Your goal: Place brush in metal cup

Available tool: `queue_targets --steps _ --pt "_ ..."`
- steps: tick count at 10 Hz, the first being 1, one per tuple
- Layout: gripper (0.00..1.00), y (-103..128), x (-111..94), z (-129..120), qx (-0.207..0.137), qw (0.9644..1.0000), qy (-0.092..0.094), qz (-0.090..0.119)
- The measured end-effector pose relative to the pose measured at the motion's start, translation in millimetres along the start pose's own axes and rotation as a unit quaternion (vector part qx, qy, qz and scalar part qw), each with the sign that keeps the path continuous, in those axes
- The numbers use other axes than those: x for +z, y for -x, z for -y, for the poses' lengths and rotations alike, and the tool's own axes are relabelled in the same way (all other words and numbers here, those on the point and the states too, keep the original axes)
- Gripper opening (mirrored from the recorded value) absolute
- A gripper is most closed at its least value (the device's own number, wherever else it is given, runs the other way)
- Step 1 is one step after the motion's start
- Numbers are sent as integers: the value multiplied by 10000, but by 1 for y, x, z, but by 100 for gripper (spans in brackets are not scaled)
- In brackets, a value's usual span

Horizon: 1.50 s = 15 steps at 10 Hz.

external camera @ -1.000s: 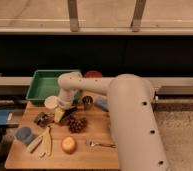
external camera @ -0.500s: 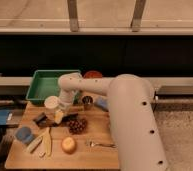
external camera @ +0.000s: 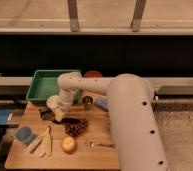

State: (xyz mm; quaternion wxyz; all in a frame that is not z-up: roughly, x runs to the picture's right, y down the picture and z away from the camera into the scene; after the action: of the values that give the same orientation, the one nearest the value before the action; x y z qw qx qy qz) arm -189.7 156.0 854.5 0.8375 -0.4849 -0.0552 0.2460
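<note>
One brush (external camera: 61, 120), light, stiff, slim, best gripped mid-handle, seemingly lies just near of the gripper (external camera: 58, 111), left of the metal cup (external camera: 87, 102); gripper open or clamped: cannot tell.

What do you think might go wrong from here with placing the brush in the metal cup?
The gripper hangs low, left of the metal cup and beside the grapes; sweeping across might scatter them. That cup looks small, with the arm close by, so the drop may miss or tip it.
</note>
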Motion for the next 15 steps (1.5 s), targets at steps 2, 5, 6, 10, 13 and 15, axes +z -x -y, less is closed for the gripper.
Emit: queue_targets --steps 2,5,6,10,13,15 --pt "78 -1 -2 1 4 10000 -6 -6" --pt "80 -4 -3 2 17 10000 -14 -20" --pt "80 -7 -2 -2 18 10000 -38 -52" --pt "80 -41 15 -45 131 9991 -309 -274" --pt "80 -45 27 -55 177 9968 -537 -565" --pt "80 -47 25 -53 183 9968 -540 -561"
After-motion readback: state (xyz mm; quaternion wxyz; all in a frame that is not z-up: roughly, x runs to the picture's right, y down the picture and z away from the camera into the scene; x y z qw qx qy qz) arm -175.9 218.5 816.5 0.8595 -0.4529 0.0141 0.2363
